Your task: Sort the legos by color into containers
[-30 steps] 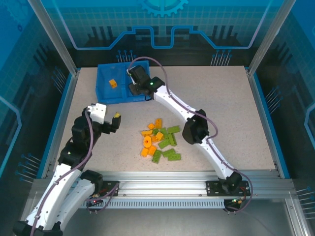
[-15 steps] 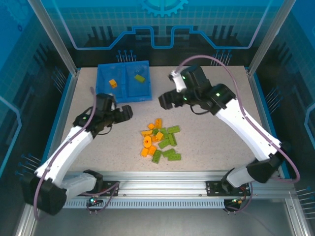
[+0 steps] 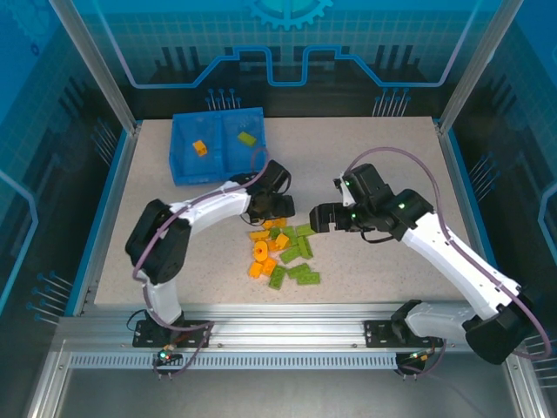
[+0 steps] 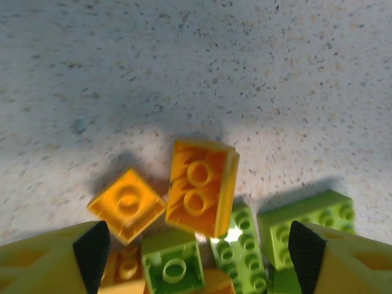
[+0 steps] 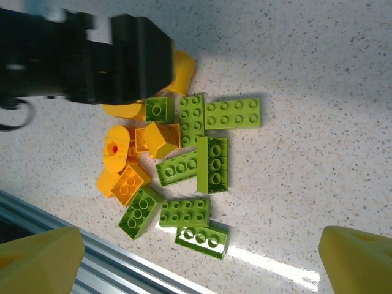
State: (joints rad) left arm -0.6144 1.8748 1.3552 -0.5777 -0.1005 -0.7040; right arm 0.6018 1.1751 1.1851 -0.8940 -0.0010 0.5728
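You're on the pick-up step here. Your left pincer [image 3: 275, 207] hangs over the 12 o'clock edge of the lego pile [image 3: 283, 252], spread wide with nothing in it. In its wrist view a two-stud orange brick [image 4: 201, 187] sits right between the fingertips [image 4: 92, 248], with a single-stud orange brick [image 4: 127, 205] just beside it at 9 o'clock.

Your right pincer [image 3: 320, 218] is wide and empty too, just off the pile at about 2 o'clock.

The blue bin [image 3: 187, 170] is at 11 o'clock from the pile on the bench [image 3: 392, 148], well apart from it. There's a lone orange brick [image 3: 199, 148] in its left compartment and a lone green brick [image 3: 247, 138] in the right one, so I'd say most of the sorting is left to do.

For the next move I'd drop the left straight down on that two-stud orange. Watch the green bricks [image 4: 242, 242] crowding its 6 o'clock end, since it'd be easy to pinch two at once. After that it belongs in the left compartment.
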